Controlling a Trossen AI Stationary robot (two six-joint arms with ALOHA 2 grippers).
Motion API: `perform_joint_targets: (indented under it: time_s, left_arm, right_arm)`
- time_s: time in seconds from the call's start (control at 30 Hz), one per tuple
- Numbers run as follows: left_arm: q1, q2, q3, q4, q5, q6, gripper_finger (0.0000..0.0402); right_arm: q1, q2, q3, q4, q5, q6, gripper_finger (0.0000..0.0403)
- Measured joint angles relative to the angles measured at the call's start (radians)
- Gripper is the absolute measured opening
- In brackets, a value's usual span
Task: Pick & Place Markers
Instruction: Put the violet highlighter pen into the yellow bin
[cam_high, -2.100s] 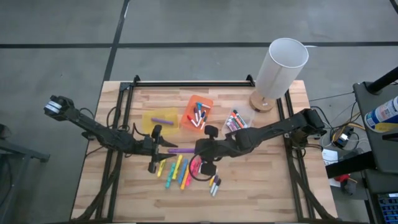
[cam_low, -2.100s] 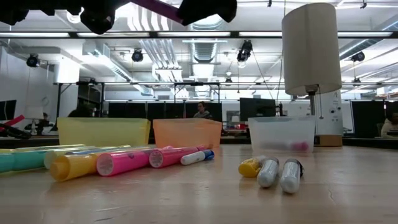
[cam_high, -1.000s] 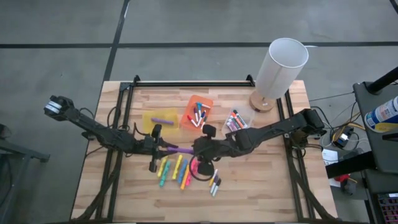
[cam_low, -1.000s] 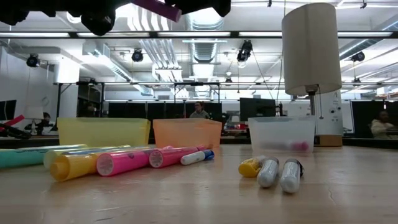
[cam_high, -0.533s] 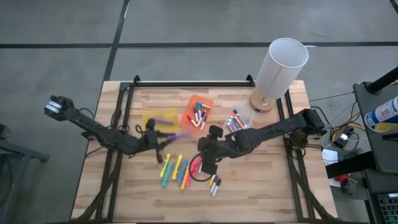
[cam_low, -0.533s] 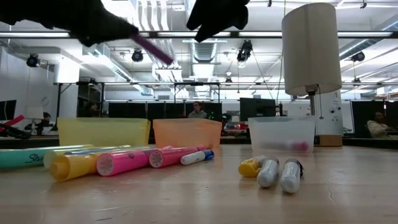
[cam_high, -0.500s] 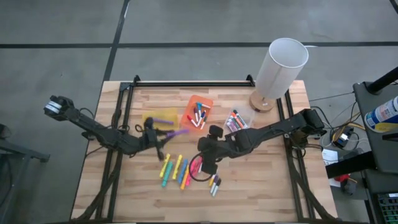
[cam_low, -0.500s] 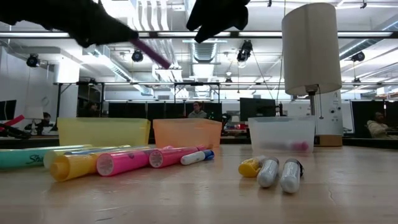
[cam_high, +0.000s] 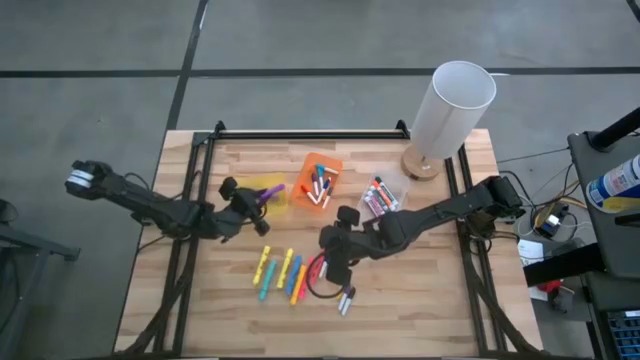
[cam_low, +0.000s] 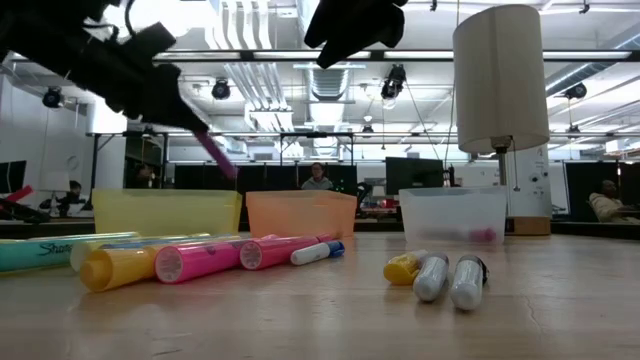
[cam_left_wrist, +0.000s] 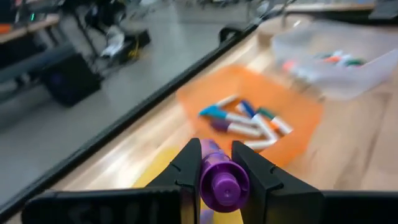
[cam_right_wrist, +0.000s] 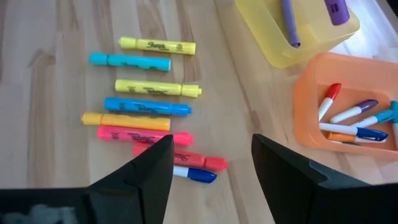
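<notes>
The left hand (cam_high: 258, 197) has swung away from the middle of the desk (cam_high: 420, 300) to the yellow bin (cam_high: 245, 188) — it grips a purple marker (cam_left_wrist: 222, 180), tilted over that bin. The right hand (cam_right_wrist: 211, 163), fingers spread wide and empty, hangs above the loose markers (cam_high: 282, 273) lying in a row on the desk.

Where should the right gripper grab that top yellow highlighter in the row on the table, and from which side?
Grip the top yellow highlighter around mid-barrel, coming straight down from above. It lies flat on the table with bare wood on one long side and a gap to the cyan highlighter on the other, so fingers probably fit across its width. The open right gripper holds nothing.
</notes>
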Motion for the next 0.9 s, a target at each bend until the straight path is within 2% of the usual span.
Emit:
perform_joint_targets:
  time_s: [0.17, 0.4, 0.57, 0.9]
  left_arm:
    - [0.072, -0.019, 0.000, -0.167, 0.069, -0.161, 0.0062]
    - [0.164, -0.023, 0.000, -0.235, 0.216, -0.303, 0.0062]
    - [0.223, -0.023, 0.000, -0.235, 0.302, -0.310, 0.0062]
    - [0.238, -0.023, 0.000, -0.238, 0.334, -0.351, 0.0062]
  right_arm:
    - [0.001, 0.000, -0.017, 0.006, -0.002, 0.007, 0.0210]
    - [0.002, 0.001, -0.052, 0.072, -0.002, -0.001, 0.0210]
    - [0.002, 0.001, -0.054, 0.074, -0.002, -0.004, 0.0210]
    - [0.002, 0.001, -0.054, 0.074, -0.003, -0.004, 0.0210]
